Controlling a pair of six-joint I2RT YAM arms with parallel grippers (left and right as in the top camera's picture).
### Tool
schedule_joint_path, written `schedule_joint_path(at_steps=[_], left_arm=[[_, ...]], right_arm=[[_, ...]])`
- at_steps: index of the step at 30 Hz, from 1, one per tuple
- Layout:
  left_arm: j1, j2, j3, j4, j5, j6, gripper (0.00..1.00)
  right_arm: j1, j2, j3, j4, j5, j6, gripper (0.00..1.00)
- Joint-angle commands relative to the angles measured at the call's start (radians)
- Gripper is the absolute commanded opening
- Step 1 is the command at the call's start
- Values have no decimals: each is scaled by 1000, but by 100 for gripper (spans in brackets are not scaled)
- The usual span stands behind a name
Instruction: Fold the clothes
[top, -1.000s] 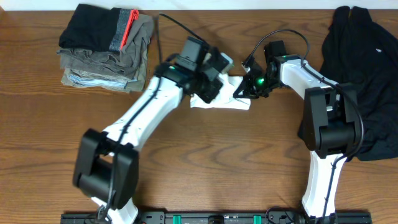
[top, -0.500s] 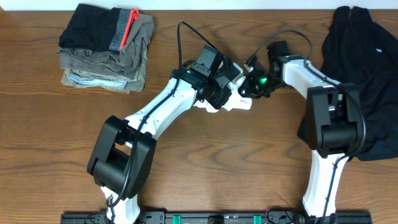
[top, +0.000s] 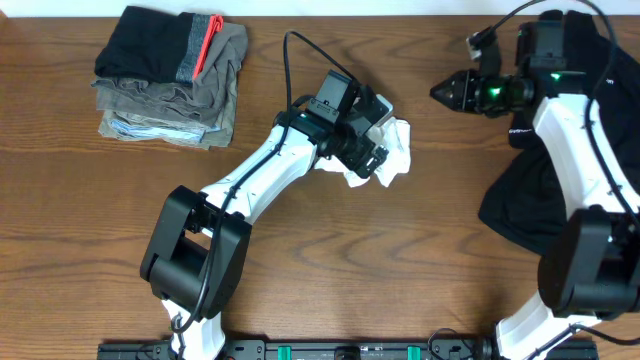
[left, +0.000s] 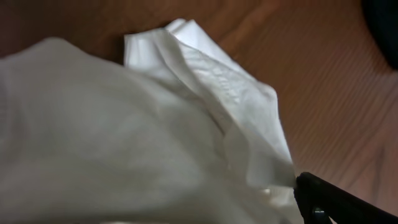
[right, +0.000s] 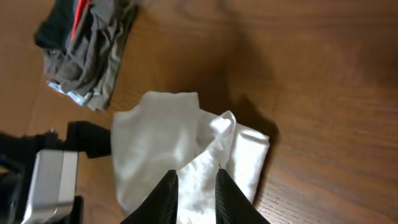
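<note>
Showing mid-fold: shirt bunched; left gripper open over it, right gripper ajar, empty, apart. Next: regrip, square edges.

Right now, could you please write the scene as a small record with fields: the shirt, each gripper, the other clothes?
white T-shirt: bunched in a loose heap mid-table, not folded flat
left gripper: over the shirt's left part, jaws spread, cloth lying loose
right gripper: apart from the shirt, to its right, jaws slightly apart, empty
folded stack: olive, grey and black garments, far left corner
black garment: unfolded heap at the right edge
table: brown wood
</note>
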Motion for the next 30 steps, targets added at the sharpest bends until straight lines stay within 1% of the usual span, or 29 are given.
schedule_joint_path(at_steps=[1, 7, 10, 14, 19, 21, 24, 26, 30], left_arm=[[18, -11, 18, 22, -8, -75, 98], [95, -117, 18, 40, -8, -173, 98], [159, -192, 18, 40, -8, -239, 98], [254, -296, 18, 39, -8, -305, 98], [363, -394, 18, 28, -8, -314, 98], [406, -411, 18, 12, -8, -314, 98], [469, -414, 18, -34, -8, -314, 98], [499, -412, 16, -69, -8, -314, 98], [542, -411, 14, -130, -9, -313, 98]], right_arm=[[-13, 13, 1, -14, -2, 1, 20], [-5, 13, 1, -18, 8, -11, 20], [13, 13, 1, -18, 19, -23, 21], [61, 15, 1, -8, 89, -39, 24], [169, 20, 1, 29, 173, -84, 26], [233, 22, 1, 50, 234, -111, 27], [346, 27, 1, 81, 423, -136, 35], [406, 36, 1, 95, 528, -152, 37], [489, 55, 1, 111, 592, -203, 41]])
